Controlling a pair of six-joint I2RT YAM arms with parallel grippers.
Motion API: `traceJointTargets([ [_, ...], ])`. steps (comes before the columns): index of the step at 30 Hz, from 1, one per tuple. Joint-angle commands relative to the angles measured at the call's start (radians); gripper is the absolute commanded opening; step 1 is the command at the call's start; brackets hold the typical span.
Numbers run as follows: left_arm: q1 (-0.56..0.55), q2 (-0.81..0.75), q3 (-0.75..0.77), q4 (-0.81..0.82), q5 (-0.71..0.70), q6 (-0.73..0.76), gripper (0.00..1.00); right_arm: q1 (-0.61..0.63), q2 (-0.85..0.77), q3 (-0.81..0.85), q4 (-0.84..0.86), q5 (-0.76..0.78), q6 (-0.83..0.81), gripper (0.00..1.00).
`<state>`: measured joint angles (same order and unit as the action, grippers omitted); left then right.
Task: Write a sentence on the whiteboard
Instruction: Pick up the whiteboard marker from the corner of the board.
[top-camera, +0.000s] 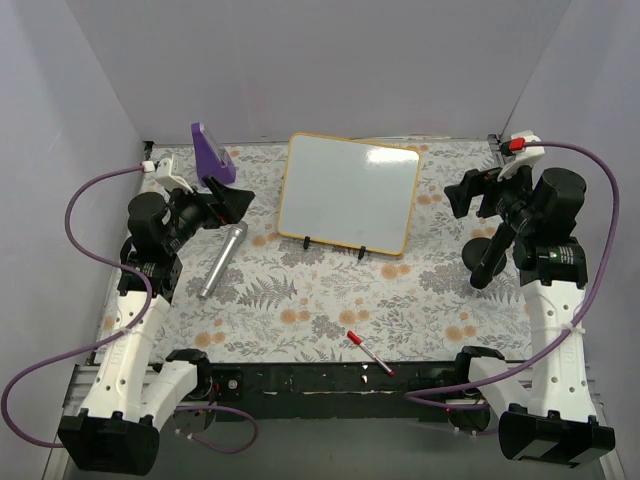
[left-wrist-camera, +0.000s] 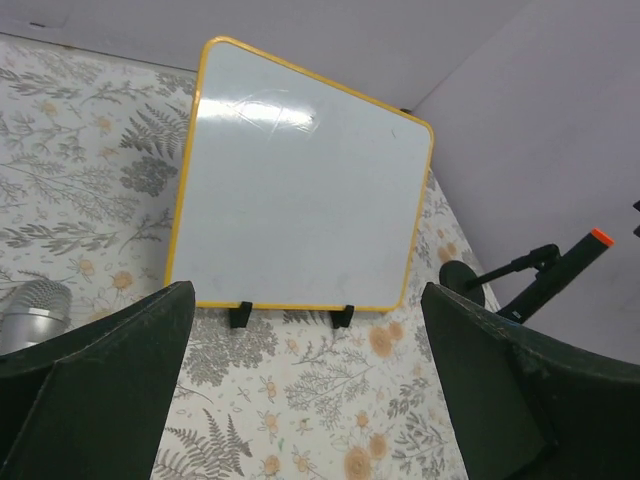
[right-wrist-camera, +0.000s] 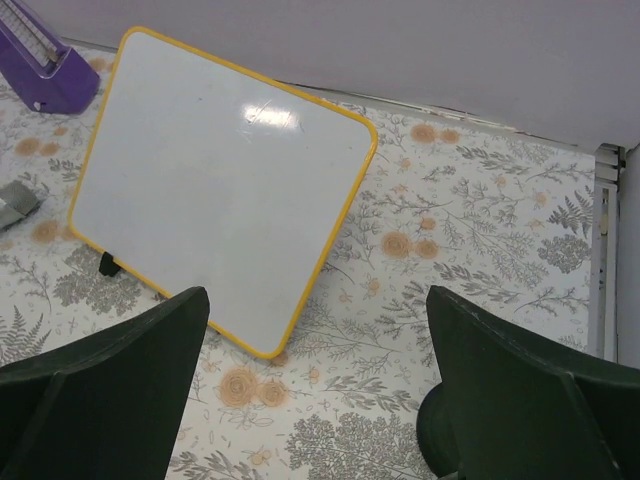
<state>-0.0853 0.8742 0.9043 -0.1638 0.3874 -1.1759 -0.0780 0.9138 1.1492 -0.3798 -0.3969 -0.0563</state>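
Observation:
The whiteboard (top-camera: 348, 192) leans on two small black feet at the back middle of the floral table. Its yellow-framed white face is blank; no sentence shows on it. It also shows in the left wrist view (left-wrist-camera: 300, 190) and the right wrist view (right-wrist-camera: 215, 180). A red-capped marker (top-camera: 370, 353) lies near the front edge, away from both grippers. My left gripper (top-camera: 228, 203) (left-wrist-camera: 308, 330) is open and empty, left of the board. My right gripper (top-camera: 463, 192) (right-wrist-camera: 318, 330) is open and empty, right of the board.
A silver microphone-like cylinder (top-camera: 222, 260) (left-wrist-camera: 35, 310) lies left of the board. A purple block (top-camera: 212, 152) (right-wrist-camera: 45, 60) stands at the back left. A black rod on a round base (top-camera: 487, 258) (left-wrist-camera: 500, 275) is at the right. White walls enclose the table.

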Motion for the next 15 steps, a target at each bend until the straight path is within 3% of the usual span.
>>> traceJointTargets([
  [1, -0.001, -0.029, 0.008, -0.034, 0.139, -0.031, 0.98, 0.003, -0.007, 0.024, -0.011, 0.009, 0.024, 0.98],
  [4, -0.001, -0.041, -0.001, -0.046, 0.198, -0.044, 0.98, 0.001, -0.004, 0.023, -0.037, -0.046, -0.048, 0.98],
  [8, -0.001, -0.052, -0.015, -0.057, 0.260, -0.047, 0.98, 0.018, 0.003, -0.003, -0.090, -0.371, -0.203, 0.98],
  [13, -0.002, -0.047, -0.051, -0.059, 0.277, -0.037, 0.98, 0.076, 0.043, -0.022, -0.181, -0.364, -0.357, 0.98],
  [15, -0.001, -0.044, -0.067, -0.048, 0.280, -0.041, 0.98, 0.154, 0.062, -0.023, -0.238, -0.404, -0.428, 0.98],
])
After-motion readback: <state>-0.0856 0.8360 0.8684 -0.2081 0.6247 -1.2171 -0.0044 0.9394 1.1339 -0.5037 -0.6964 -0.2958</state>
